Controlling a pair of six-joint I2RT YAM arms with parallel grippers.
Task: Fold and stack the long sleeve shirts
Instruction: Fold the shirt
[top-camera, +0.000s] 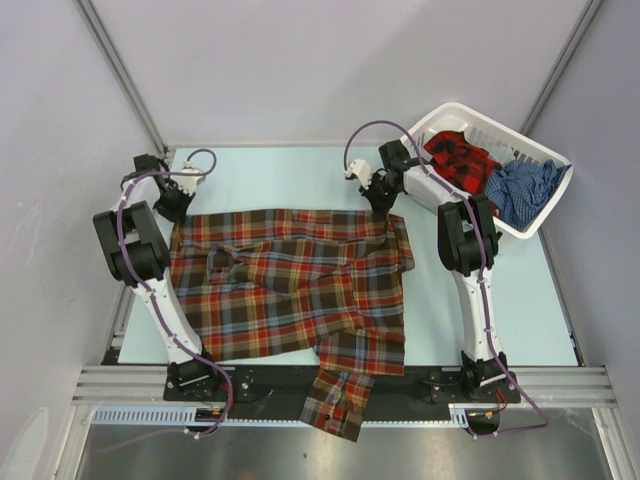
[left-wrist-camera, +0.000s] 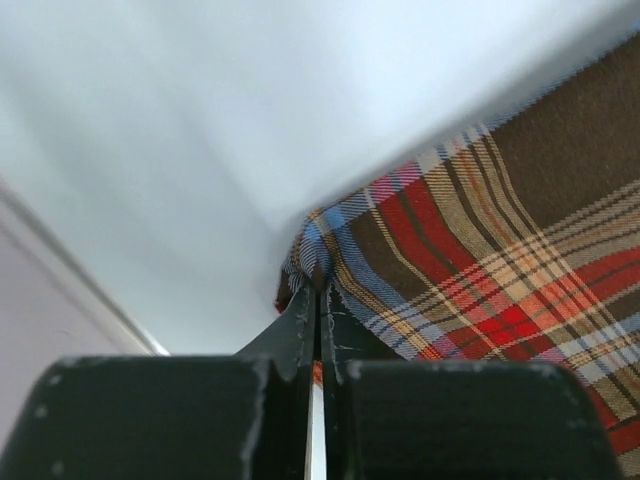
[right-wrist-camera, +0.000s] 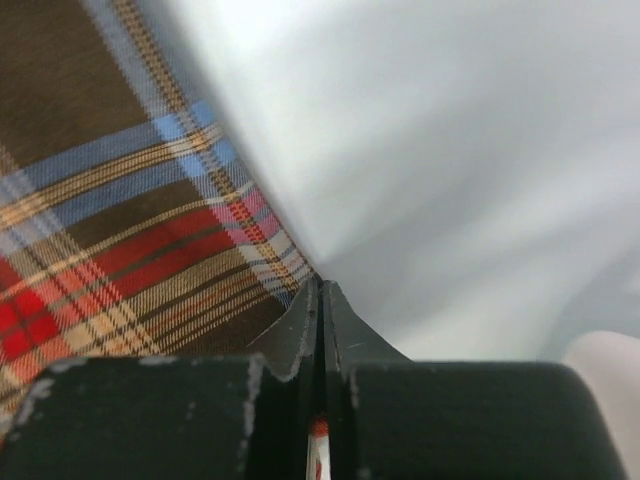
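Left fingers (left-wrist-camera: 298, 325) are pressed together, and the far left corner of the brown plaid shirt (left-wrist-camera: 500, 260) is bunched between their tips. The cloth rises slightly off the pale surface (left-wrist-camera: 200, 120) at that point. Right fingers (right-wrist-camera: 340, 320) are likewise pressed together, tips meeting on the shirt's edge (right-wrist-camera: 110, 230) where it borders the bare surface (right-wrist-camera: 450, 150). A thin pinch of the hem appears to be caught there, though little cloth shows inside the grip.

From the top view, the left fingers (top-camera: 172, 202) and right fingers (top-camera: 380, 198) sit at opposite far corners of the brown plaid shirt (top-camera: 290, 285). The garment lies spread flat between and nearward of both pairs, extending toward the arm bases. Its body fills the span from one pair of fingers to the other. One sleeve (top-camera: 340, 395) runs nearward, well away from the right fingers, and hangs over the near edge of the surface (top-camera: 280, 180).

Outward of the right fingers, just beyond that arm, stands a white laundry basket (top-camera: 500, 126), set at an angle. The red-and-black plaid shirt (top-camera: 458, 160) is heaped in the part of the basket closer to the right fingers. The blue checked shirt (top-camera: 525, 188) is crumpled in the part farther from them. The two touch each other inside the basket. Both lie well apart from the left fingers.
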